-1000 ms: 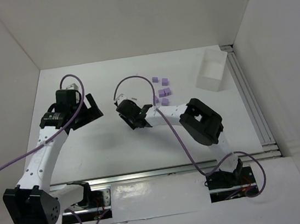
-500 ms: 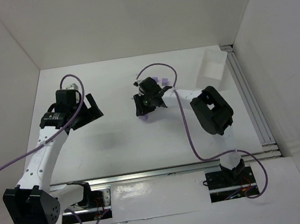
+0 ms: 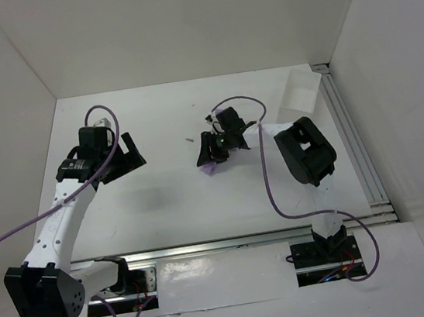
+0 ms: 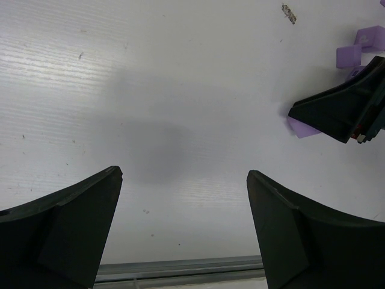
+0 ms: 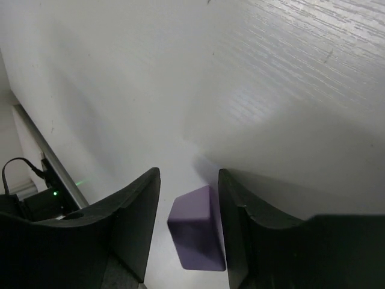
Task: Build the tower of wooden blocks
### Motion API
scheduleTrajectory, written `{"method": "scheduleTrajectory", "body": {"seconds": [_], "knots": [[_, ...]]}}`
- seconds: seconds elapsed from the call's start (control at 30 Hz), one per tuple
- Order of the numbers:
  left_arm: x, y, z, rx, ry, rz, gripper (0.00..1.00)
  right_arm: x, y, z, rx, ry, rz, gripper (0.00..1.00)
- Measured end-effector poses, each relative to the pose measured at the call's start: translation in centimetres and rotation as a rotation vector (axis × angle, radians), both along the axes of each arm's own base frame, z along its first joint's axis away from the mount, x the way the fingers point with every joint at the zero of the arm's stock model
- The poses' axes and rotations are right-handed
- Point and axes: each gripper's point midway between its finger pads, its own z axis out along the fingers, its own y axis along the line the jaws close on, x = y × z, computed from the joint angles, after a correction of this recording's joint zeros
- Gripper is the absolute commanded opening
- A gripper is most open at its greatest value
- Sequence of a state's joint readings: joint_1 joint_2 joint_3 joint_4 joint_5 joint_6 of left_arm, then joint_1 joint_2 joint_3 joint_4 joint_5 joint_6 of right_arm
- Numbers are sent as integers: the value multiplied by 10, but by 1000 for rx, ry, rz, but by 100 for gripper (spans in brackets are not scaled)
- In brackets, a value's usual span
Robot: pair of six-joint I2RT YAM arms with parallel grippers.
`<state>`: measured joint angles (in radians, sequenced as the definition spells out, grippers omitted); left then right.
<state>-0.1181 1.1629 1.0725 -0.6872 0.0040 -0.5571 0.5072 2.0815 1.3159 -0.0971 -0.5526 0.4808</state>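
Sitting flat on the white desk (image 4: 150,90) is one small light-purple wooden cube (image 5: 195,232), near the middle of the surface. My right gripper (image 5: 187,176) straddles it at a narrow, partly spread width. The cube lies between my black fingers (image 5: 129,229), with a sliver of desk showing on one side of it and the other finger right against it or nearly so. I cannot tell whether that side touches. A few more lilac wooden cubes (image 4: 349,56) lie loose on the desk just behind my right gripper, close together. Farther back and to the right stands a shallow white rectangular tray (image 3: 300,94). My left gripper (image 4: 184,173) hangs well apart over bare desk, spread wide and holding nothing.
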Motion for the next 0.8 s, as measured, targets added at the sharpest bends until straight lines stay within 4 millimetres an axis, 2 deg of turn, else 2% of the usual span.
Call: {"method": "scheduleTrajectory", "body": {"seconds": [0.03, 0.07, 0.17, 0.27, 0.4, 0.5, 0.57, 0.67, 0.7, 0.8], "knots": [[0, 0, 0, 0, 0, 0, 98, -1, 0, -1, 3, 11, -4, 53], [0, 0, 0, 0, 0, 0, 98, -1, 0, -1, 5, 16, -9, 59], [0, 0, 0, -1, 0, -1, 98, 1, 1, 1, 8, 11, -24, 60], [0, 0, 0, -1, -1, -1, 98, 7, -3, 3, -14, -11, -56, 66], [0, -1, 0, -3, -1, -2, 98, 17, -17, 7, -90, -61, -120, 73], [0, -1, 0, -3, 0, -3, 98, 24, -29, 13, -149, -101, -166, 83], [0, -1, 0, -4, 0, -3, 98, 27, -36, 20, -181, -132, -182, 84], [0, 0, 0, -6, 0, 0, 98, 26, -42, 26, -220, -170, -163, 89], [0, 1, 0, -6, 0, 2, 98, 26, -45, 26, -242, -180, -154, 93], [0, 2, 0, -6, 0, 6, 98, 18, -46, 20, -306, -205, -107, 97]]}}
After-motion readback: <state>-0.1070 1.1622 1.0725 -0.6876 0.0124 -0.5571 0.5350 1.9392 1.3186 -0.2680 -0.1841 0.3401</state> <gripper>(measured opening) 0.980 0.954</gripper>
